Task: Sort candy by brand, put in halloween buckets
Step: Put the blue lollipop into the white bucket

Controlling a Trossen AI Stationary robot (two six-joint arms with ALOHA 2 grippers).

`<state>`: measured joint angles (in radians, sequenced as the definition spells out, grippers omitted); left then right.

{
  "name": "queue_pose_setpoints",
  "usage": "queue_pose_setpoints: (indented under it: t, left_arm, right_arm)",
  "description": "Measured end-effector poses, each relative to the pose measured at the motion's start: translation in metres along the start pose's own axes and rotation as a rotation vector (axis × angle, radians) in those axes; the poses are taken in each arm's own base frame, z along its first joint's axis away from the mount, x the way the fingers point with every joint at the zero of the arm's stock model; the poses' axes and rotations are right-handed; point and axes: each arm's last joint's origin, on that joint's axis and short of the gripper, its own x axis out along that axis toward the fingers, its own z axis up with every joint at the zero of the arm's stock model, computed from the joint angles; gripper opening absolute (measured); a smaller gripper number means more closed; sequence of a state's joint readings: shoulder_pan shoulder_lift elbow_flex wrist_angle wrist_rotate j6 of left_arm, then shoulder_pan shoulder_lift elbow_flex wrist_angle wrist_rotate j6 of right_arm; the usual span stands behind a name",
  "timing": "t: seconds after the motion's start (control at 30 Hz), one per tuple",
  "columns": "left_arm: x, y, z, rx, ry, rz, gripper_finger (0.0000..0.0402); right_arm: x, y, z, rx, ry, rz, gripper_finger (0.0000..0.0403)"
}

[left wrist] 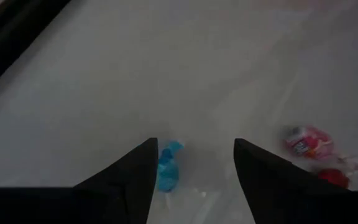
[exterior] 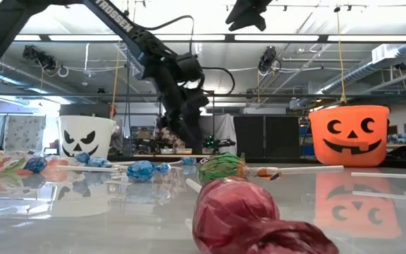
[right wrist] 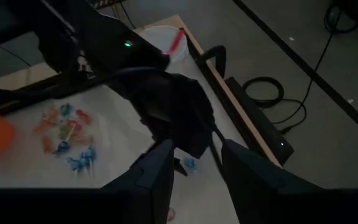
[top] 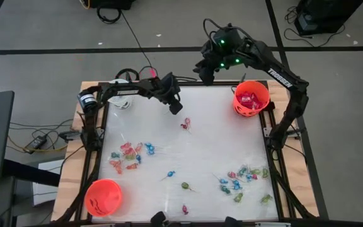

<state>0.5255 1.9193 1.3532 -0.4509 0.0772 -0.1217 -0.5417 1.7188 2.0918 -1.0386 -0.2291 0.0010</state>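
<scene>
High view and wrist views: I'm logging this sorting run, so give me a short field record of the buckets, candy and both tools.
white bucket: far left corner
orange bucket: far right corner, pink candy inside
second orange bucket: near left corner
candy: cluster at left, cluster at near right, strays between
left tool: open above a blue candy, nothing held
right tool: raised near the far edge, nothing held

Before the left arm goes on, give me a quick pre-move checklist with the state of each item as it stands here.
1. Left tool open: ok, fingers spread.
2. Left tool empty: ok.
3. Target candy: ok, blue candy lies on the table by one finger.
4. Candy centred between fingers: not ok, off to one side.
5. Right tool clear of the table: ok, raised above the far edge.
6. Orange bucket reachable: ok, upright at the far right corner.
</scene>
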Motion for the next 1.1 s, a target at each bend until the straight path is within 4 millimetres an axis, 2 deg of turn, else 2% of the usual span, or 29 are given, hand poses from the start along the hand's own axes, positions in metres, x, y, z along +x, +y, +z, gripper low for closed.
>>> queue_pose_setpoints:
  t: [0.17, 0.4, 0.67, 0.8, 1.03, 1.1]
  left_arm:
    - [0.005, 0.001, 0.004, 0.003, 0.067, 0.036, 0.0220]
    - [0.021, 0.002, -0.008, 0.002, 0.184, 0.046, 0.0218]
    - [0.039, 0.005, -0.015, 0.007, 0.222, 0.079, 0.0209]
    - [0.040, 0.006, -0.014, 0.012, 0.215, 0.093, 0.0161]
    - [0.039, 0.014, -0.012, -0.040, 0.227, 0.094, 0.0026]
    - [0.036, 0.018, -0.013, -0.053, 0.238, 0.074, 0.0010]
  right_arm:
    - [-0.003, 0.004, -0.003, -0.001, 0.028, -0.010, 0.0146]
    - [-0.003, 0.003, -0.004, 0.001, 0.042, -0.017, 0.0146]
    - [-0.001, 0.009, -0.005, -0.004, 0.046, -0.002, 0.0146]
    - [-0.001, 0.014, -0.005, -0.012, 0.048, 0.010, 0.0146]
    - [0.000, 0.015, -0.005, -0.012, 0.047, 0.008, 0.0142]
    - [0.000, 0.015, -0.005, -0.012, 0.046, 0.006, 0.0140]
